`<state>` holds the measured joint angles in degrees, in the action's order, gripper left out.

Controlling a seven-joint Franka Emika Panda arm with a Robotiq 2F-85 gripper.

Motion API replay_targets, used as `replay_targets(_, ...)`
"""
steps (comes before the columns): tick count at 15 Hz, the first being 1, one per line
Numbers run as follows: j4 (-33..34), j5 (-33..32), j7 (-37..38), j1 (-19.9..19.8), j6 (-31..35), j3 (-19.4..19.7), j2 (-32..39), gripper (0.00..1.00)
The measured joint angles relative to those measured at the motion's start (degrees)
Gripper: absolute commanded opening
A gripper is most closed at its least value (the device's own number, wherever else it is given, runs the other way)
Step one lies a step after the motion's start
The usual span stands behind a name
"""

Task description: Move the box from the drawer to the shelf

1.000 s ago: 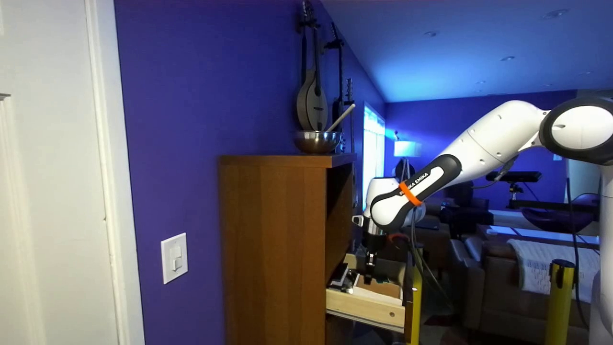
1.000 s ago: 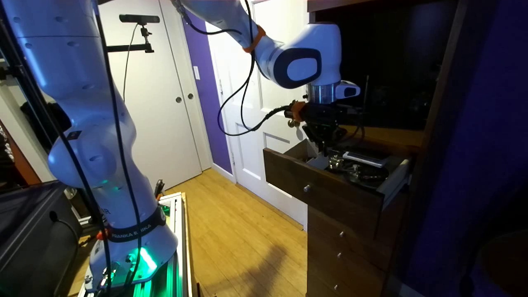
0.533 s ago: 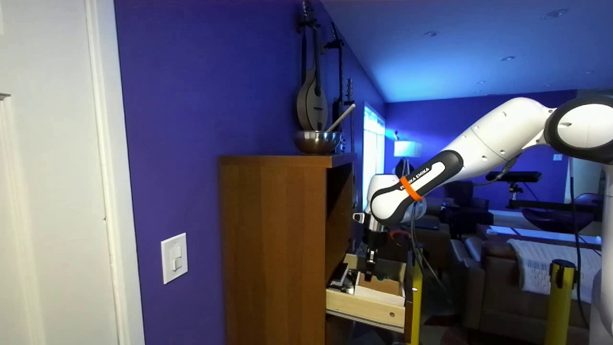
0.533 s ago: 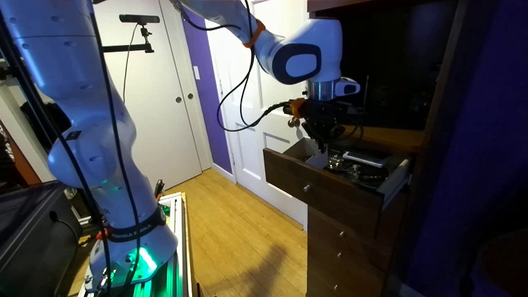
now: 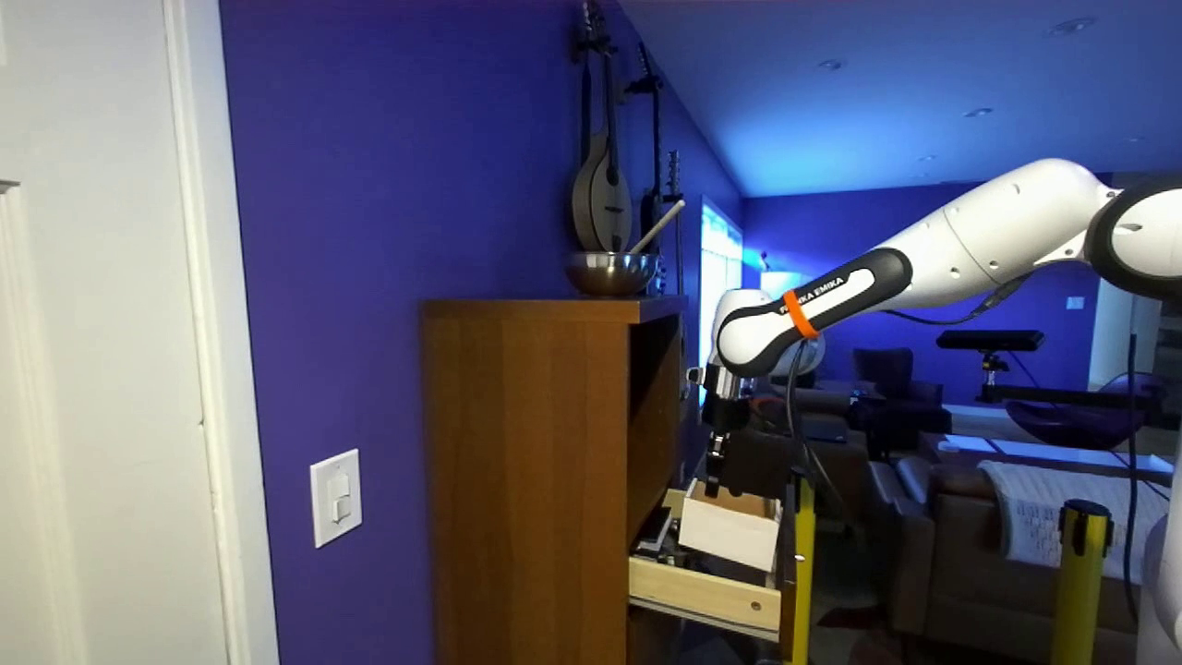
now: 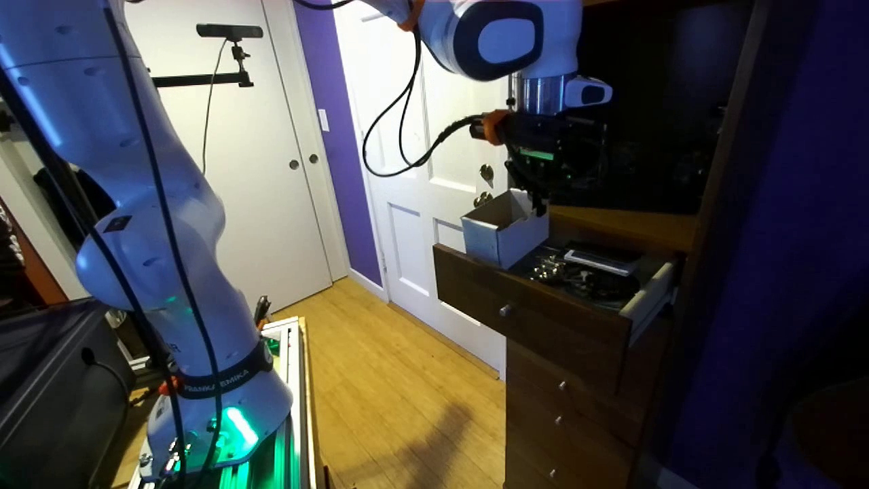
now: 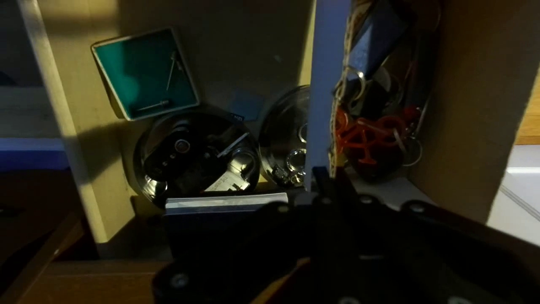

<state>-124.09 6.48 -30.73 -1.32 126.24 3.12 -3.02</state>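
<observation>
The box (image 5: 729, 534) is whitish, open-topped and slightly tilted. It is lifted, its lower edge near the rim of the open drawer (image 5: 704, 596). My gripper (image 5: 712, 486) is shut on one upper wall of the box. In an exterior view the box (image 6: 524, 239) hangs behind the drawer front (image 6: 529, 316), under the gripper (image 6: 538, 205). In the wrist view the gripper (image 7: 331, 172) pinches the cardboard wall of the box (image 7: 322, 84); red items and rings lie inside. The shelf (image 6: 645, 115) is the dark recess above the drawer, also visible edge-on in an exterior view (image 5: 654, 406).
In the drawer are a green-lined tray (image 7: 143, 76), round shiny containers (image 7: 198, 152) and a flat white-edged item (image 7: 228, 202). A metal bowl (image 5: 612, 274) stands on the cabinet top (image 5: 545, 310). A white door (image 6: 468, 163) is behind the box. A yellow post (image 5: 805, 573) stands beside the drawer.
The arm and gripper have moved up. The box has risen with the gripper from inside the drawer to about rim height and has tilted. The drawer stays open and unmoved.
</observation>
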Motion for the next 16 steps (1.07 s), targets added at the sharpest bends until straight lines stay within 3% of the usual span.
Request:
replay_targets(7, 13.8, 0.7, 17.2, -0.8, -17.3, 0.7, 3.0, 0.03)
replay_targets(16, 14.3, 0.6, 17.7, -0.8, -17.3, 0.6, 3.8, 0.01)
